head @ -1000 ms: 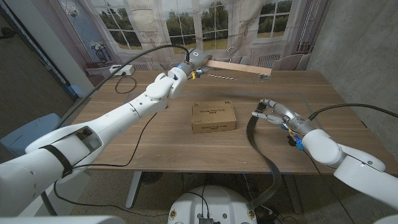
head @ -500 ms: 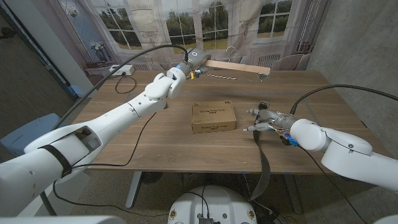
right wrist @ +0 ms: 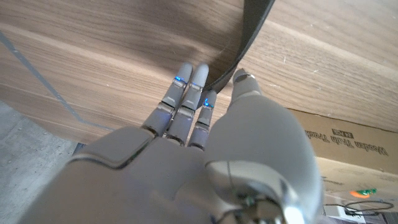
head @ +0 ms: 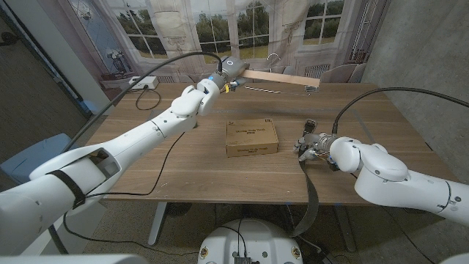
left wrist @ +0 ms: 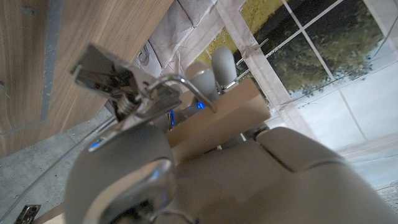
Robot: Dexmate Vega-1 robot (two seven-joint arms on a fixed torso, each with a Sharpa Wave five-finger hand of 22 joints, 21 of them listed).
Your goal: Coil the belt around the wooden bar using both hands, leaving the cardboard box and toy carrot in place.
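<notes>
The wooden bar (head: pixel 275 78) is held up above the table's far part. My left hand (head: pixel 220 76) grips its left end; in the left wrist view the bar (left wrist: pixel 217 119) runs past a metal clip (left wrist: pixel 115 78) by that hand (left wrist: pixel 205 180). My right hand (head: pixel 314 144) is just right of the cardboard box (head: pixel 251 137) and is closing on the dark belt (head: pixel 311 196), which hangs over the table's front edge. In the right wrist view the belt (right wrist: pixel 254 28) runs out from between the fingertips (right wrist: pixel 189 87), with the box (right wrist: pixel 348 149) alongside.
A white power strip (head: pixel 143 82) sits at the table's far left. A black cable (head: pixel 167 158) trails across the table (head: pixel 183 169) under my left arm. A metal clip (head: pixel 313 89) hangs at the bar's right end.
My right hand has drawn in toward the box and turned, closing on the belt. The belt's hanging part has swung from slanting to nearly straight down. The left arm has stayed put.
</notes>
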